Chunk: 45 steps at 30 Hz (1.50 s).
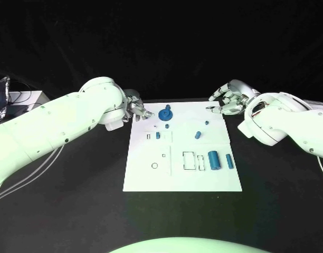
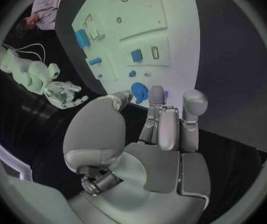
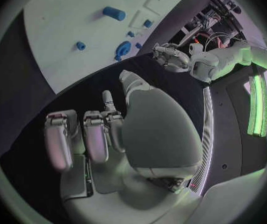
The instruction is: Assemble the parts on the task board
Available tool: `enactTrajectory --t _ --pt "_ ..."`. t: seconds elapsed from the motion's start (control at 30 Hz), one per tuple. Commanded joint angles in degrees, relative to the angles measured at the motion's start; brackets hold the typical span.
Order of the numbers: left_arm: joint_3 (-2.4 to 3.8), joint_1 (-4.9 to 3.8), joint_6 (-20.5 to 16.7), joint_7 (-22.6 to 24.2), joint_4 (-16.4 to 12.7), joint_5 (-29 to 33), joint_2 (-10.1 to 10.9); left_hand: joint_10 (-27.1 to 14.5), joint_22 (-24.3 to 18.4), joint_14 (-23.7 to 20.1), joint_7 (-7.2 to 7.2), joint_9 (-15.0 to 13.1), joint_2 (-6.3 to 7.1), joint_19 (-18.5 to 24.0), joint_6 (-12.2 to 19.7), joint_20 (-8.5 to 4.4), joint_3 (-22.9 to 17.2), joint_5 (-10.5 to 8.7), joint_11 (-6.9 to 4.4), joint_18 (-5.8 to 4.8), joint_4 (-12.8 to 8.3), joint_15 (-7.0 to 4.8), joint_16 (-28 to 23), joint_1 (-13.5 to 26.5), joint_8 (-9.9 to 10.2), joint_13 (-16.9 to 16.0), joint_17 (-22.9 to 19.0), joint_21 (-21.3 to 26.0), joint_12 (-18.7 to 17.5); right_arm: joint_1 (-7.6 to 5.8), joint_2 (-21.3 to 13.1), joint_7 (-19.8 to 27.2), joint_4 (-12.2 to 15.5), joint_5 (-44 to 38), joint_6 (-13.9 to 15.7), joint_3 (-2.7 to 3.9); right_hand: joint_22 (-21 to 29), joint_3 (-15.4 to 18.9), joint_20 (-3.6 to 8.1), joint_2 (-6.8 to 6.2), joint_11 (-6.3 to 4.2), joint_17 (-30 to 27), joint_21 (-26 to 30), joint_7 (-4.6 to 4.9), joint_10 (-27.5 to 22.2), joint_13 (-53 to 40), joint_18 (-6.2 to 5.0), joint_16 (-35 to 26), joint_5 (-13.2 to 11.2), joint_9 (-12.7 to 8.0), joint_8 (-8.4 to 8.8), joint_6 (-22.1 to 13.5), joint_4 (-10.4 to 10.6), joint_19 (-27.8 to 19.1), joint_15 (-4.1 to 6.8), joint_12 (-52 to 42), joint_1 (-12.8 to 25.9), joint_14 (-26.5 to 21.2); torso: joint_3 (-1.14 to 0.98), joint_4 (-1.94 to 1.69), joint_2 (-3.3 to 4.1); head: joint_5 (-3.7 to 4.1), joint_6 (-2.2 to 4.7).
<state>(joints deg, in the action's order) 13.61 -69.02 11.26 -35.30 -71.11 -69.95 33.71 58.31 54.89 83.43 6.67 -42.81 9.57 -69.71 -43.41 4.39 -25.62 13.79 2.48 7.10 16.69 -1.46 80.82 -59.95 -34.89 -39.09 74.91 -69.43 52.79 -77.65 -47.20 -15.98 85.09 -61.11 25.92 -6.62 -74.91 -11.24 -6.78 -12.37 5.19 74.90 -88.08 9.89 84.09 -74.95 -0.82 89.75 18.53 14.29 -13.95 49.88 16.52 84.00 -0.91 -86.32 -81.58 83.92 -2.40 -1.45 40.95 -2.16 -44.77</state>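
A white task board (image 1: 180,176) is seen on a black table (image 1: 55,211); the parts (image 1: 215,158) are blue; the hands are silver.

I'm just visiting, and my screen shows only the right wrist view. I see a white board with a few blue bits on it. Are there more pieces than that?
Observer: Yes. In the head view a thick blue cylinder and a thinner one lie side by side on the near right part of the task board.
Operator: Is the other robot hand, across from mine, holding something?
Observer: No. The left wrist view shows the left robot hand with bent fingers and a bare palm, its fingertips close by the round blue part.
Operator: Where is my own one?
Observer: In the head view the right robot hand is at the board's far right corner, holding nothing.
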Motion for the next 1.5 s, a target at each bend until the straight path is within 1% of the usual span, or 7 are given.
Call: enactTrajectory --t 0.03,0.2,0.3,0.43,0.7,1.07,1.5 --pt "0.12 -0.45 -2.2 1.67 2.4 3.05 -0.78 -0.83 -0.57 0.1 0.38 0.54 -0.08 0.37 0.65 0.19 0.13 0.08 0.29 0.39 0.02 0.49 -0.2 -0.67 0.47 0.69 1.58 0.5 -0.62 0.03 -0.16 1.41 0.06 0.12 1.35 0.02 -13.4 -0.34 0.21 0.09 -0.13 13.93 0.33 -0.05 1.26 -10.57 0.21 -0.12 0.21 0.06 -0.27 -0.51 -0.04 4.92 0.16 0.36 0.49 5.79 0.06 0.21 0.27 -0.23 0.65" --pt "0.17 -1.36 -2.72 2.56 7.24 3.12 -2.46 -0.57 3.12 1.57 0.61 1.06 0.07 -2.11 0.54 0.39 0.23 0.16 0.46 -0.35 -0.02 0.63 1.86 -1.26 0.46 1.06 4.19 -1.8 -0.49 0.03 -0.31 1.7 0.14 0.25 1.84 0.02 -13.31 -0.44 0.22 0.18 -0.14 13.8 0.45 -0.05 1.05 -10.37 0.18 -0.16 0.27 0.07 -0.3 -0.5 -0.05 4.86 0.17 0.55 0.46 5.76 0.11 0.36 0.67 -0.31 1.52" --pt "0.17 -1.81 -2.54 3.15 10.59 3.15 -4.14 -0.47 3.15 1.63 0.66 1.19 0.22 -2.2 0.49 0.43 0.37 0.15 0.51 -0.34 0.01 0.68 1.96 -1.25 0.45 1.13 4.25 -1.86 -0.41 0.02 -0.39 1.78 0.31 0.29 2.03 0.04 -13.31 -0.44 0.22 0.18 -0.14 13.8 0.45 -0.05 1.05 -10.37 0.18 -0.16 0.27 0.07 -0.3 -0.5 -0.05 4.86 0.17 0.55 0.46 5.76 0.18 0.49 1.03 -0.54 2.06" --pt "0.15 -2.0 -2.42 3.55 13.34 3.19 -5.78 -0.4 3.56 1.8 0.7 1.33 0.29 -2.49 0.43 0.47 0.54 0.11 0.55 -0.42 0.09 0.72 2.22 -1.1 0.43 1.2 4.56 -2.13 -0.32 0.01 -0.46 1.81 0.5 0.27 2.14 0.06 -13.29 -0.52 0.22 0.24 -0.15 13.81 0.48 -0.06 1.03 -10.35 0.17 -0.16 0.34 0.08 -0.33 -0.51 -0.06 4.84 0.18 0.57 0.43 5.76 0.24 0.69 1.51 -0.8 2.53" --pt "-0.16 -2.19 -2.01 3.8 18.24 2.96 -8.2 -0.11 4.8 2.22 0.71 1.64 0.25 -3.3 0.22 0.53 0.9 0.06 0.57 -0.65 0.12 0.78 2.86 -0.61 0.35 1.29 5.31 -2.96 0.03 -0.06 -0.66 1.73 0.81 0.12 2.21 0.14 -13.29 -0.52 0.22 0.24 -0.15 13.81 0.48 -0.06 1.03 -10.35 0.17 -0.16 0.34 0.08 -0.33 -0.51 -0.06 4.84 0.18 0.57 0.43 5.76 0.26 0.94 2.05 -1.2 2.87" --pt "-0.89 -2.3 -0.6 3.56 20.56 2.9 -9.1 0.28 6.57 2.79 0.43 2.03 0.1 -4.36 -0.45 0.49 1.09 0.1 0.35 -0.97 0.04 0.64 3.76 -0.75 0.0 1.41 6.43 -4.14 0.54 -0.13 -0.8 1.55 1.01 -0.15 2.13 0.27 -13.33 -0.61 0.23 0.26 -0.15 13.87 0.44 -0.06 1.06 -10.37 0.18 -0.14 0.42 0.08 -0.36 -0.52 -0.09 4.87 0.18 0.55 0.38 5.78 0.27 1.02 2.28 -1.22 2.69" --pt "-1.07 -2.47 -0.98 3.72 20.85 3.03 -9.35 0.64 7.46 3.0 0.21 2.28 -0.07 -4.87 -1.06 0.39 1.31 0.13 0.16 -1.13 0.03 0.5 4.15 -0.63 -0.46 1.46 6.83 -4.79 1.09 -0.15 -0.78 1.41 1.0 -0.25 2.05 0.3 -13.33 -0.61 0.23 0.26 -0.15 13.87 0.44 -0.06 1.06 -10.37 0.18 -0.14 0.42 0.08 -0.36 -0.52 -0.09 4.87 0.18 0.55 0.38 5.78 0.29 0.99 2.21 -1.24 2.46"
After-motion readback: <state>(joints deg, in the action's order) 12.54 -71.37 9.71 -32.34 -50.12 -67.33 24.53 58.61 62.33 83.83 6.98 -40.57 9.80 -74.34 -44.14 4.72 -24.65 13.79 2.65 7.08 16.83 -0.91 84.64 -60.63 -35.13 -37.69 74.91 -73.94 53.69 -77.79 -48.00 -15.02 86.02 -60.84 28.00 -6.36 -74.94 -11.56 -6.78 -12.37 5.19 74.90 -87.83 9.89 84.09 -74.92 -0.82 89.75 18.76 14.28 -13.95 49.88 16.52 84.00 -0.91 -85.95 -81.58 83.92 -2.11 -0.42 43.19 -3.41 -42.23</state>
